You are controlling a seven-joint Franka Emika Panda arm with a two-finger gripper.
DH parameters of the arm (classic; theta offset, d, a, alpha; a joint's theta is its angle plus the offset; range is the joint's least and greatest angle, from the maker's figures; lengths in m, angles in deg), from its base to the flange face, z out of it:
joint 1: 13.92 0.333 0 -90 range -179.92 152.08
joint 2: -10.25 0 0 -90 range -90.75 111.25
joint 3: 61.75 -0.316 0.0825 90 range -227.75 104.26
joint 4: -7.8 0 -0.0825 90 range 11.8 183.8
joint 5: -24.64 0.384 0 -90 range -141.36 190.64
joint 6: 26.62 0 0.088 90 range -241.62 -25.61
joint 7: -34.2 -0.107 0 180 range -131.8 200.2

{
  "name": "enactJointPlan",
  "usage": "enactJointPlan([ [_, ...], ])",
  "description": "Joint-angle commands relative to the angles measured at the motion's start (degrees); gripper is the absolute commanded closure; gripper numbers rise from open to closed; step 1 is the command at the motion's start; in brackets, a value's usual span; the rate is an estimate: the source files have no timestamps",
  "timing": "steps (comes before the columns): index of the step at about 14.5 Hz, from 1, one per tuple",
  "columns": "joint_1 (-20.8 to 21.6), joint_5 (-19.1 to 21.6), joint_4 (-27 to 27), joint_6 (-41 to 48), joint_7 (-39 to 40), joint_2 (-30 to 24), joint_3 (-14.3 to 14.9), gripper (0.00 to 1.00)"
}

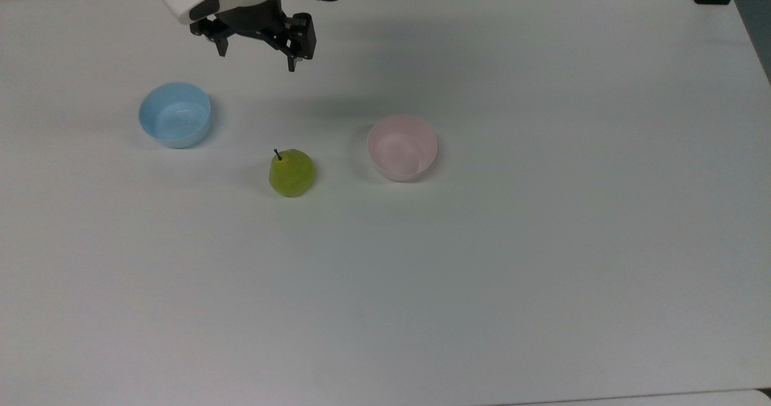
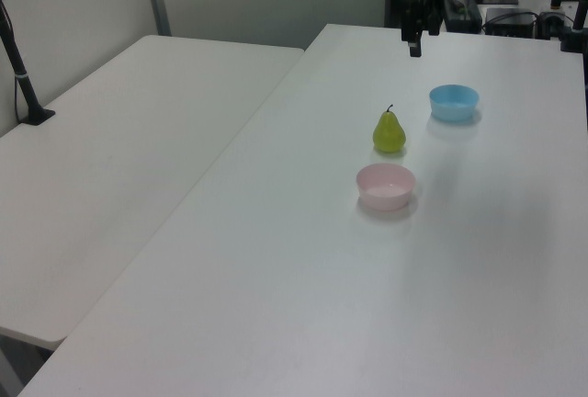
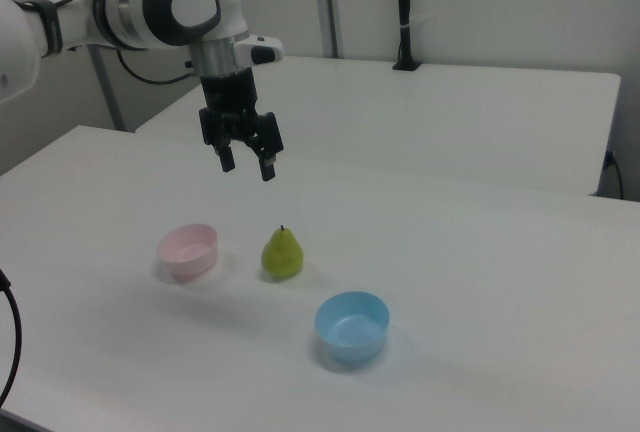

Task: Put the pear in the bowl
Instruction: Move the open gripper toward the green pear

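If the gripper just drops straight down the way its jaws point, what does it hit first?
Most likely bare table. The open gripper hangs above the surface, its jaws pointing down, and seems offset from the pear, the pink bowl and the blue bowl. Depth is hard to judge, so the pear might be closer than it seems.

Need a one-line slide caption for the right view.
Open gripper above upright pear, between pink bowl and blue bowl.

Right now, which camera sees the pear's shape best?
The right view: the pear stands upright in profile, narrow top and stem clear. The left view shows it side-on too, but farther off. The top view looks down on it, hiding its shape.
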Motion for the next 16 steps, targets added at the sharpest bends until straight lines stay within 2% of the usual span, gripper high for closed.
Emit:
enactJointPlan([
  [1,-1.98,1.44,0.54,-0.85,2.16,-1.72,-0.15,0.00],
  [7,-2.97,8.30,0.46,-1.30,7.72,-1.64,0.03,0.00],
  [11,-3.32,8.30,0.54,-5.14,10.45,-0.68,-0.06,0.00],
  [16,-2.61,5.58,0.98,-12.88,12.04,9.50,-0.93,0.00],
])
